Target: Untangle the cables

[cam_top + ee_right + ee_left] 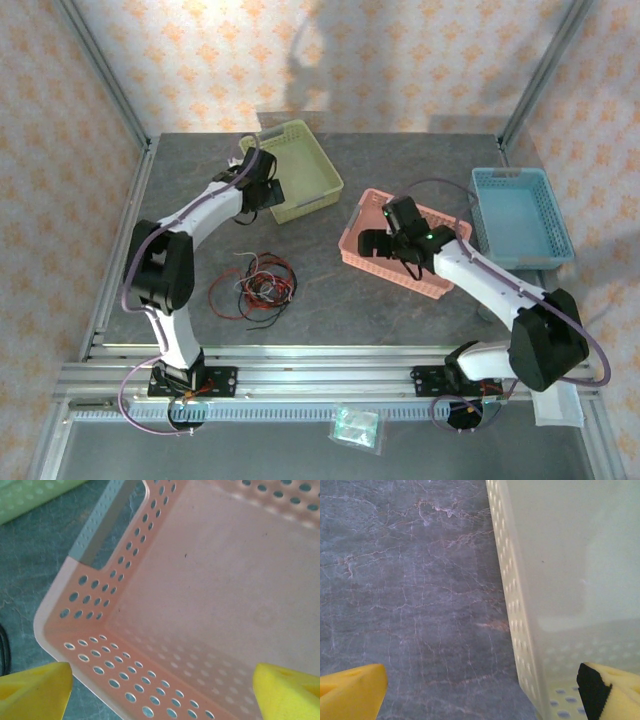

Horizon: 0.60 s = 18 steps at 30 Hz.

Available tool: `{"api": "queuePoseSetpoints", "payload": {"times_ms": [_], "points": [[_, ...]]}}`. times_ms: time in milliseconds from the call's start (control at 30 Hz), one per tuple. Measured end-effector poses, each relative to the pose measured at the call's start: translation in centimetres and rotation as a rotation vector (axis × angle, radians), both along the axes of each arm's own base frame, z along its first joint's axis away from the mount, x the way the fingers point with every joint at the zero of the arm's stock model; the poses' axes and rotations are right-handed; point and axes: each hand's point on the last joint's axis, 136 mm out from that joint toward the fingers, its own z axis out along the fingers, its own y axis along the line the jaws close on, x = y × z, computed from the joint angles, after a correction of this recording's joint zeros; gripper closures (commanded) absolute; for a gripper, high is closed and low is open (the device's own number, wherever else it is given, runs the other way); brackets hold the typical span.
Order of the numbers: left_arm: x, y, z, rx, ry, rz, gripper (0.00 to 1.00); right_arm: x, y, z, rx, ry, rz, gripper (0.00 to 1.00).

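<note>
Grey, marble-veined table [400, 150] carries the cables [255, 282] on its near-left part: black, red and a few pale loops lie in one loose heap, near of the yellow-green basket [318, 165] and left of the pink basket [375, 268]. I see neither arm touching them.

My left gripper [262, 192] sits at the yellow-green basket's left wall. On its wrist camera the left gripper [480, 695] is spread wide and holds nothing. One yellow finger is over the table [410, 580] and the other is over the yellow-green basket [515, 605], with the perforated wall between them.

My right gripper [385, 240] hangs over the pink basket's left end. On the wrist camera the right gripper [160, 692] is likewise wide apart and bare above the pink basket [200, 605].

To the far right stands a blue basket [520, 215], well apart from the cables.
</note>
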Motion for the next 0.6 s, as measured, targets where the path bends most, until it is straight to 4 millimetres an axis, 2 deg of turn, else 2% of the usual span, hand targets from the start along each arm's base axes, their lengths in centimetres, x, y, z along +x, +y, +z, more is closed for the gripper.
{"api": "queuePoseSetpoints", "payload": {"times_ms": [167, 267, 600], "points": [[1.4, 0.7, -1.5, 0.064, 0.025, 0.028, 0.00, -0.5, -0.1, -0.4, -0.012, 0.018, 0.004, 0.07], [1.5, 1.6, -2.4, 0.099, 0.047, 0.043, 0.00, -0.5, -0.2, -0.4, -0.015, 0.017, 0.002, 0.07], [1.1, 8.8, -2.6, 0.155, 0.080, 0.171, 0.07, -0.8, -0.2, -0.5, -0.035, 0.016, 0.024, 0.12]]}}
